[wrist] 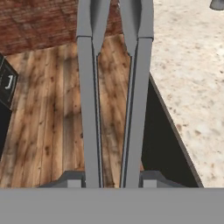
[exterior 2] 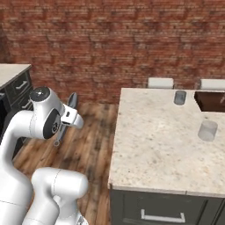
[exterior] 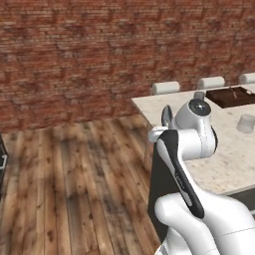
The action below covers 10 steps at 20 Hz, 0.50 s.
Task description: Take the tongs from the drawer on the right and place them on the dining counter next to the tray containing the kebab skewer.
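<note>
Hand point(wrist: 112, 181) is gripping the tongs point(wrist: 114, 87), their long axis running straight out ahead of the fingers over the wooden floor point(exterior: 74, 174). The dining surface point(exterior 2: 162, 140) is lying off to the right. The tray point(exterior: 232, 96) is sitting at its far end, well apart from the hand.

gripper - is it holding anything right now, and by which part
Yes: the gripper is shut on the tongs, one fingertip outside each arm, with both arms running on up the hand view. Which part of their length that is cannot be told.
</note>
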{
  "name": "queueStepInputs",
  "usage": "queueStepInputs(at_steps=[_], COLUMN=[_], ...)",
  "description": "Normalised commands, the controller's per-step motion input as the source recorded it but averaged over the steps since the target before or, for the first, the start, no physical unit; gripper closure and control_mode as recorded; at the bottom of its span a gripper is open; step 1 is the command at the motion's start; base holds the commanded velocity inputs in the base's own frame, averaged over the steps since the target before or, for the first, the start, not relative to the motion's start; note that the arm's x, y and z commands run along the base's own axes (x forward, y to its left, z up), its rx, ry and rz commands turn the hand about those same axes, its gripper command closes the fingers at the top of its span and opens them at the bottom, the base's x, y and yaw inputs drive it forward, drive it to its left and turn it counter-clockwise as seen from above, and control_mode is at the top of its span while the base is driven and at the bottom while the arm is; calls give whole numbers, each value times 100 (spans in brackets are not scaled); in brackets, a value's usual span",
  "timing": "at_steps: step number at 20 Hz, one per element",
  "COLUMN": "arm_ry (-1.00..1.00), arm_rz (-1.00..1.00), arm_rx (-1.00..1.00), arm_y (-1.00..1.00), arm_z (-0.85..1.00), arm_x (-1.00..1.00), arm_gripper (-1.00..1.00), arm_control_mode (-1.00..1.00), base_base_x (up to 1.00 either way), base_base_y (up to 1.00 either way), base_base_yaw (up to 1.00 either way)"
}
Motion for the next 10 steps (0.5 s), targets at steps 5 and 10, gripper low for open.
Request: queueStepInputs(at_steps=[5,10], arm_ry=[0,0], arm_rz=[0,0], arm_rx=[0,0], arm_y=[0,0], arm_z=[0,0], arm_x=[0,0], arm_gripper=[100,100], arm_control_mode=[100,100], base_base_x=[39,69], base_base_y=[50,48], base_base_yaw=[-4,-4])
